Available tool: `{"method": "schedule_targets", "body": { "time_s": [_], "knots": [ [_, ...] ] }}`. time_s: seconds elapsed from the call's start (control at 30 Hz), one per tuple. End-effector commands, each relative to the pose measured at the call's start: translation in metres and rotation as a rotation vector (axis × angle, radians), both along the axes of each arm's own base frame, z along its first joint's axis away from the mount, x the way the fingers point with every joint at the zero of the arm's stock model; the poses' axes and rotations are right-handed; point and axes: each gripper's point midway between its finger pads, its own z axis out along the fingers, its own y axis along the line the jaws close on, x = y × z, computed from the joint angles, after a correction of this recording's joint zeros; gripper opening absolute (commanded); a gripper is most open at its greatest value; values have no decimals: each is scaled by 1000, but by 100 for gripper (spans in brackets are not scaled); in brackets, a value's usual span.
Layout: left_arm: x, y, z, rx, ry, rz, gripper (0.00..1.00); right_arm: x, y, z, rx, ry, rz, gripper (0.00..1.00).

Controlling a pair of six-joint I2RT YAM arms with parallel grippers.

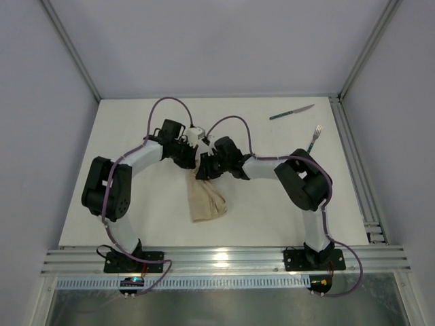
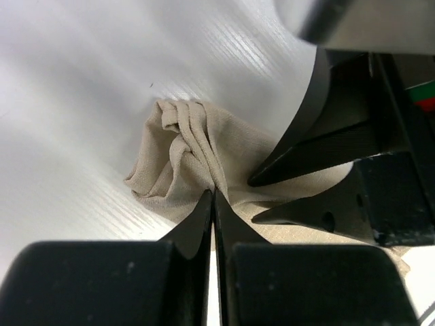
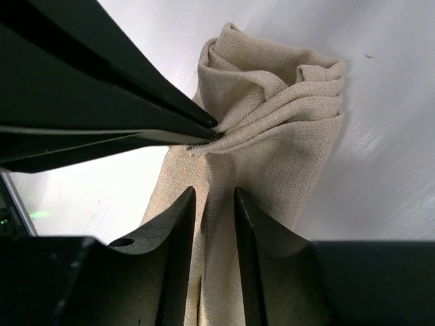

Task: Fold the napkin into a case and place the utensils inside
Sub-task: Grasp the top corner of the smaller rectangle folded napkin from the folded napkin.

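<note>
The beige napkin (image 1: pixel 207 200) lies bunched in the middle of the table, and its upper end is lifted into pleats (image 3: pixel 272 102). My left gripper (image 2: pixel 214 193) is shut on a gathered ridge of that cloth (image 2: pixel 183 156). In the overhead view the left gripper (image 1: pixel 194 161) sits right against my right gripper (image 1: pixel 206 170). The right gripper (image 3: pixel 212 200) is open, its jaws a little apart on either side of a raised fold just below the left one's pinch. The knife (image 1: pixel 291 112) and the fork (image 1: pixel 315 138), both with dark green handles, lie at the far right, away from both grippers.
A metal rail (image 1: pixel 353 163) runs along the table's right side, close to the fork. Grey walls enclose the table on the left, back and right. The arms' purple cables (image 1: pixel 228 122) loop above the wrists.
</note>
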Motion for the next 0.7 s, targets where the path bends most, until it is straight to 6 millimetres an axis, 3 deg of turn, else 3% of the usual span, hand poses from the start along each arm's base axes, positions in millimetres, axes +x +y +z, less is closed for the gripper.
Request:
{"method": "schedule_targets", "body": {
  "time_s": [0.0,0.1,0.37,0.5,0.67],
  "knots": [
    [5,6,2,17,-9,15,0,23,4,50,82,-172,-1,33],
    [7,9,0,19,-4,30,0,27,10,53,104,-163,16,33],
    [4,8,-5,-9,31,32,0,43,23,28,119,-101,-40,34],
    [4,9,-5,-16,32,32,0,47,31,29,147,-92,-46,34],
    [5,9,-1,-37,32,38,0,52,30,14,116,-57,-90,26]
  ]
}}
